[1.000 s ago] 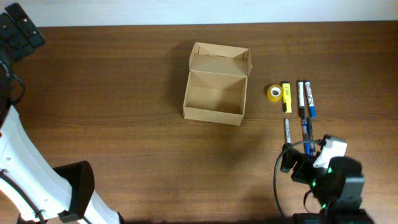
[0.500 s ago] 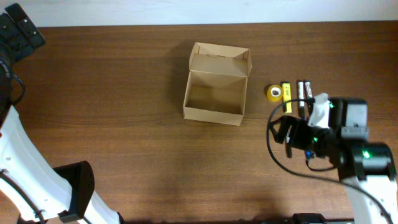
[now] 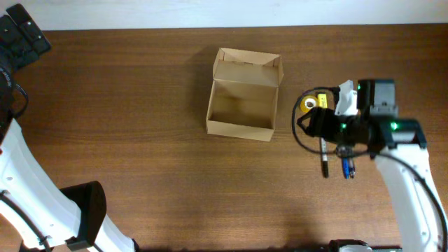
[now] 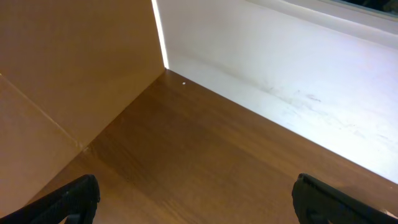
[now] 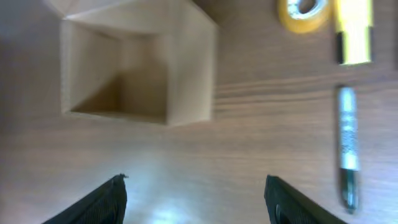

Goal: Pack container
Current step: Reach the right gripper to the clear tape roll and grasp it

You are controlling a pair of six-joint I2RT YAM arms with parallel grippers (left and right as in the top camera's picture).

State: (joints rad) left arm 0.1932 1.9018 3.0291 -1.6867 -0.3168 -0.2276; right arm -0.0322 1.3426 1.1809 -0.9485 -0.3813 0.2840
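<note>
The container (image 3: 241, 98) is a tan cardboard box, open and empty, with its flap lid standing up at the far side. It also shows in the right wrist view (image 5: 137, 68). To its right lie a yellow tape roll (image 3: 309, 103), a yellow highlighter (image 3: 322, 99), a silver pen (image 3: 324, 158) and a blue pen (image 3: 347, 167). My right gripper (image 3: 304, 124) hovers above these items, open and empty, its fingers pointing toward the box (image 5: 199, 199). My left gripper (image 4: 202, 202) is open and empty at the table's far left corner (image 3: 24, 33).
In the right wrist view the tape roll (image 5: 303, 11), highlighter (image 5: 354, 31) and silver pen (image 5: 347, 146) lie to the right of the box. A white wall (image 4: 280, 74) borders the table's far edge. More pens are hidden under my right arm.
My right arm has swung from the table's front edge toward the far side and now hangs over the pens, closer to the box. The left arm and the box have not moved.
</note>
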